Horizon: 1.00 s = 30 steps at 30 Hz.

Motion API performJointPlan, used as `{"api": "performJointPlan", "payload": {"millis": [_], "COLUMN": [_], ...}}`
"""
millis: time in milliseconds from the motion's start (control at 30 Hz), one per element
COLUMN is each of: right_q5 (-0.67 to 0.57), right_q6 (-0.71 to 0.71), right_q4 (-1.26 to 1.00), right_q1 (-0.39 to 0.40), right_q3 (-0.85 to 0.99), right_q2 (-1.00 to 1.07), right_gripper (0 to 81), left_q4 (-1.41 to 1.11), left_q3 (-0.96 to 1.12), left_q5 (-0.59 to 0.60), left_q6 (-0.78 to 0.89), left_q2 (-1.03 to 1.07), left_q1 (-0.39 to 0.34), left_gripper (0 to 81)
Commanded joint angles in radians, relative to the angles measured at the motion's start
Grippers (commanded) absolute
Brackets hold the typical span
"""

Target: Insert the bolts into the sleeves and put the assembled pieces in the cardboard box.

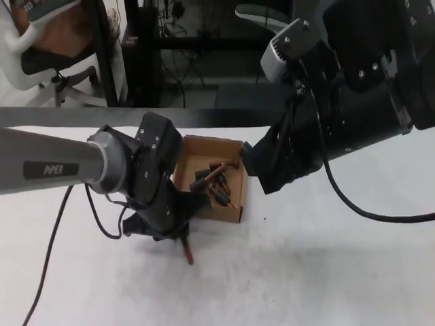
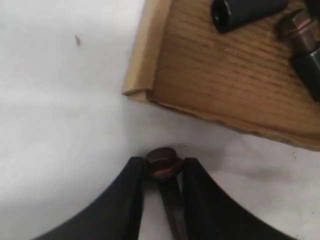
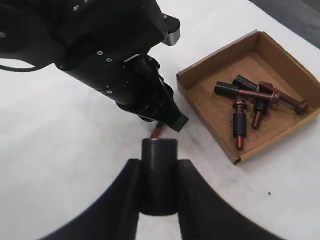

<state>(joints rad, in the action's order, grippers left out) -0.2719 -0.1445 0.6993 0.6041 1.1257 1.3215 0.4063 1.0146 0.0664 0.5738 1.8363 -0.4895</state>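
From the high view, the left arm reaches down beside the near edge of the cardboard box [image 1: 204, 141], and its left claw [image 1: 175, 236] grips a reddish bolt [image 1: 187, 253] whose free end hangs out just above the white table [image 1: 312, 272]. The bulky right arm [image 1: 326, 129] hangs over the far right corner of the box, and several assembled pieces [image 1: 216, 183] lie inside it. In the left wrist view, the left claw [image 2: 164, 170] is clamped on the bolt [image 2: 162, 160], with the head showing at the fingertips and the shank running back between the fingers [image 2: 132, 200]. A corner of the cardboard box [image 2: 137, 75] is close ahead, and black sleeved pieces [image 2: 240, 12] lie on its floor. In the right wrist view, the right claw [image 3: 159, 166] is closed around a black sleeve [image 3: 159, 150], held upright with its open end facing the left claw [image 3: 167, 120]. The tip of the bolt [image 3: 156, 132] pokes out below that claw, near the sleeve but apart from it. The cardboard box [image 3: 200, 80] sits just beside them with the assembled pieces [image 3: 240, 122] in it. The step in hand looks like mating this bolt with this sleeve. The next move probably calls for lining the shank up with the bore and closing the gap squarely, since a tilted approach could jam at the rim.
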Motion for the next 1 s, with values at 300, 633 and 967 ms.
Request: {"api": "performJointPlan", "payload": {"millis": [300,633,967], "right_q5": [0.006,0.006,0.272], "right_q6": [-0.007,0.162,0.221], "right_q4": [-0.203,-0.708,-0.964], "right_q1": [-0.006,0.175,0.458], "right_q3": [-0.247,-0.616,-0.715], "right_q2": [-0.209,-0.432,-0.257], "right_gripper": [0.6,0.6,0.6], "left_q4": [-0.144,-0.802,-0.941], "left_q3": [-0.140,-0.639,-0.789], "left_q5": [-0.177,-0.031,0.076], "left_q6": [-0.320,-0.384,-0.371], "left_q2": [-0.433,-1.000,-1.128], "left_q1": [-0.102,-0.140,-0.151], "left_gripper": [1.8,1.8,1.8]}}
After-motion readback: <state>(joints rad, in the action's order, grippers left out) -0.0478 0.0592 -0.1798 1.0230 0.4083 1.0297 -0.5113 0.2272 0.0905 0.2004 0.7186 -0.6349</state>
